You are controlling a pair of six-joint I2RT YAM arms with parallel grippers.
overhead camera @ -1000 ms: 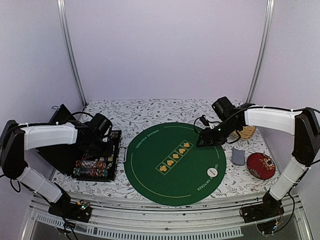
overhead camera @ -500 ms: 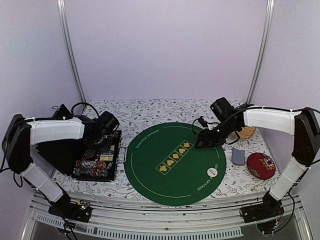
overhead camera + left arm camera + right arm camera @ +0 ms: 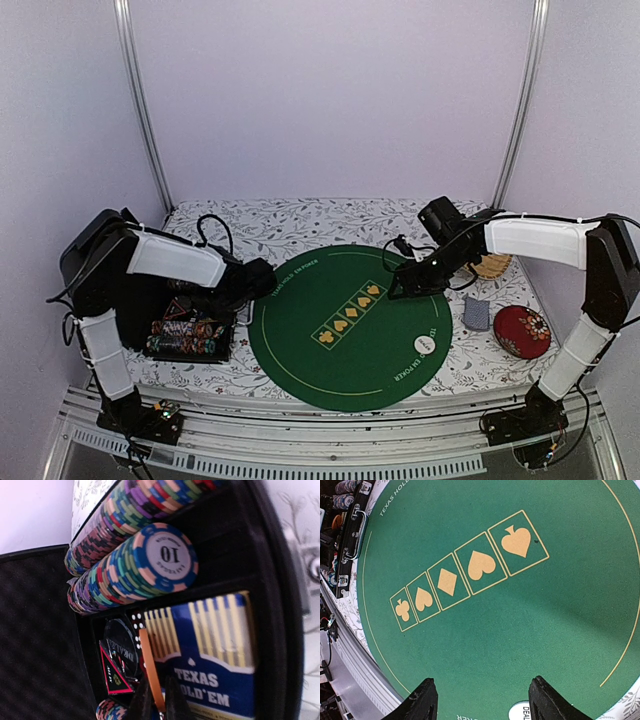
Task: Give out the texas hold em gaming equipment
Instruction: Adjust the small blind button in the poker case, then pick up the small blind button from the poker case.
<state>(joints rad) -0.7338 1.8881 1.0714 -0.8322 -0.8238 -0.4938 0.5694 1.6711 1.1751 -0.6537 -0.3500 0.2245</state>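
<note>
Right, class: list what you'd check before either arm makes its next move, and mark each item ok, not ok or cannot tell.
1. Left gripper shut on the orange disc: ok.
2. Right gripper open, empty, above the green mat: ok.
3. Grippers well apart, at opposite sides of the mat: ok.
4. Orange disc lifted clear of the black case: cannot tell.
5. Poker chips out on the mat: not ok, they lie in the case.

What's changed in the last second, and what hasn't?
The left wrist tilted, its fingers still over the chip case; the left pincer is shut on a thin orange disc. The right pincer, open above the mat, the white disc and the cards stayed put.
</note>
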